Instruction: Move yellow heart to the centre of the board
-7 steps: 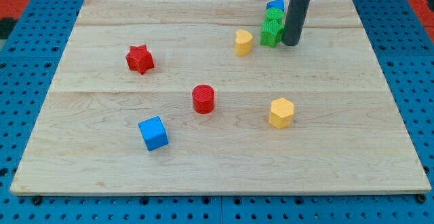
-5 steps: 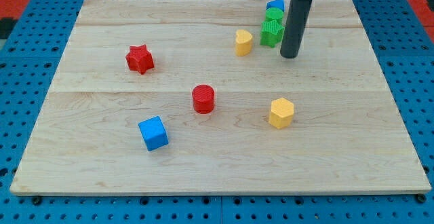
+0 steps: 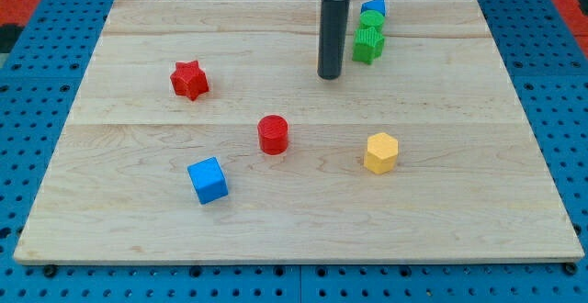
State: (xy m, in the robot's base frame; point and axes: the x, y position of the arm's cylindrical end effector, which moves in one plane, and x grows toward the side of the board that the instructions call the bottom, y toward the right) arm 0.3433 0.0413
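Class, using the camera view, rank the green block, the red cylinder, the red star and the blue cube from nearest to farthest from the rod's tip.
From my tip:
1. Green block, just to the view's upper right.
2. Red cylinder, below and to the left.
3. Red star, far to the view's left.
4. Blue cube, toward the view's bottom left.

My tip stands upright on the board, the dark rod rising out of the view's top

red star, red cyl., blue cube, yellow hex, green blocks
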